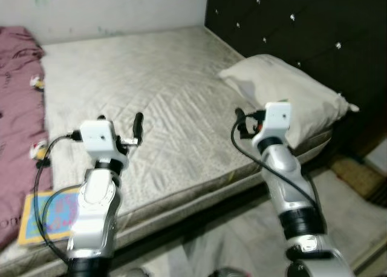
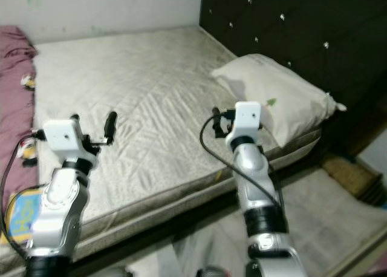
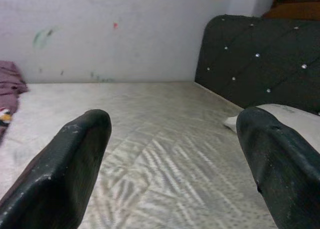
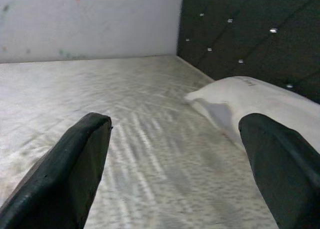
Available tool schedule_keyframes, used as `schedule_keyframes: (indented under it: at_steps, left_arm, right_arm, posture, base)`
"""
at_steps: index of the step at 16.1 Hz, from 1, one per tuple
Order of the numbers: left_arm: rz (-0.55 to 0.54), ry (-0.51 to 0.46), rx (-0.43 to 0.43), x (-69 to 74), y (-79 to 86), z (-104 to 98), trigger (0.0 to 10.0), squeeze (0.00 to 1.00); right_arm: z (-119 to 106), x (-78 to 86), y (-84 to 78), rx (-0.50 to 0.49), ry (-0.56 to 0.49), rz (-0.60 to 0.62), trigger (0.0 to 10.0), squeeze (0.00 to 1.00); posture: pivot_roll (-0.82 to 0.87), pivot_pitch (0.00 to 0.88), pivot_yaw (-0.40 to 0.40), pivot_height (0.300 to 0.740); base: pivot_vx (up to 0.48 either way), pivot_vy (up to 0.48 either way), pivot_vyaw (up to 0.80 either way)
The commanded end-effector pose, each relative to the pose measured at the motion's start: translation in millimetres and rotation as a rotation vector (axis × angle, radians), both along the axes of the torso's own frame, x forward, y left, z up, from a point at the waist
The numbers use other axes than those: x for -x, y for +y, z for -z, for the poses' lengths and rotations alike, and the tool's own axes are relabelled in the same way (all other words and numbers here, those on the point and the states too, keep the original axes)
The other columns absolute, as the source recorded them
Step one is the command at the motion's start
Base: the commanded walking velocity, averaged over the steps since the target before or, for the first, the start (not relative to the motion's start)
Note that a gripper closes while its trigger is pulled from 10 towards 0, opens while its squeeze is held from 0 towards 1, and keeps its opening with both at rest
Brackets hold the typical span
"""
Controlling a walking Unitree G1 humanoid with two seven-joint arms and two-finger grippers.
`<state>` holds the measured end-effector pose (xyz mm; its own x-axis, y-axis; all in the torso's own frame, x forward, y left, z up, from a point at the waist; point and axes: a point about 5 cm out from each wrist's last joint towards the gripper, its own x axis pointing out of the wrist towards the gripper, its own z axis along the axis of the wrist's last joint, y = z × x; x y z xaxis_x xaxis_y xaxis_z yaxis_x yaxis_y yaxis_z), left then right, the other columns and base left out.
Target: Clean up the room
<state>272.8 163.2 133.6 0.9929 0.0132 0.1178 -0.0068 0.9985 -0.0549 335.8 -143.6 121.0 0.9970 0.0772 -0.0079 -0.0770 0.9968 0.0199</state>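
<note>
Both end effectors, left [image 3: 172, 164] and right [image 4: 175, 166], gape empty above the quilted grey mattress [image 1: 151, 101].

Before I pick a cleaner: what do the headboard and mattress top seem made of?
The headboard looks like dark padded fabric or leatherette: diamond tufting with shiny studs, though which of the two I can't tell. The mattress top looks like pale quilted cloth, matte, with stitched lines and woven patterning.

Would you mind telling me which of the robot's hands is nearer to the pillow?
Right. The right hand hovers just beside the pillow by the headboard; the left hand is out over the mattress middle, well away.
</note>
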Motion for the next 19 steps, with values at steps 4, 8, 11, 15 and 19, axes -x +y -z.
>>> schedule_keyframes:
  at_steps: [4, 8, 11, 15, 19]
  left_arm:
    - [-0.022, 0.002, 0.007, 0.2, 3.0, -1.1, 10.0, 0.0]
    - [-0.015, 0.002, 0.004, 0.6, 1.4, -0.7, 10.0, 0.0]
    - [-0.01, 0.004, 0.004, 0.1, 0.0, -0.6, 10.0, 0.0]
    - [-0.018, -0.015, -0.002, 0.7, 0.7, -2.9, 10.0, 0.0]
    - [-0.063, -0.004, -0.036, -0.5, 3.8, -1.7, 10.0, 0.0]
  right_arm:
    - [-5.5, -2.8, 4.9, -0.001, -0.009, -0.03, 10.0, 0.0]
    - [-4.8, -2.1, 5.0, 0.007, -0.009, -0.035, 10.0, 0.0]
    - [-5.9, -1.2, 8.0, 0.027, -0.022, -0.063, 10.0, 0.0]
    - [-8.2, -0.3, 11.1, 0.052, -0.043, -0.086, 10.0, 0.0]
    - [-6.3, 0.1, 12.7, 0.054, -0.039, -0.094, 10.0, 0.0]
  posture:
    - [-0.01, 0.0, -0.04, 0.74]
    - [-0.02, 0.0, -0.038, 0.74]
    - [-0.02, 0.0, -0.035, 0.74]
    - [-0.02, 0.0, -0.035, 0.74]
    - [-0.01, 0.0, -0.04, 0.74]
  base:
    - [0.0, 0.458, 0.0]
    - [0.0, 0.458, 0.0]
    - [0.0, 0.458, 0.0]
    - [0.0, 0.114, 0.54]
    - [0.0, 0.0, 0.8]
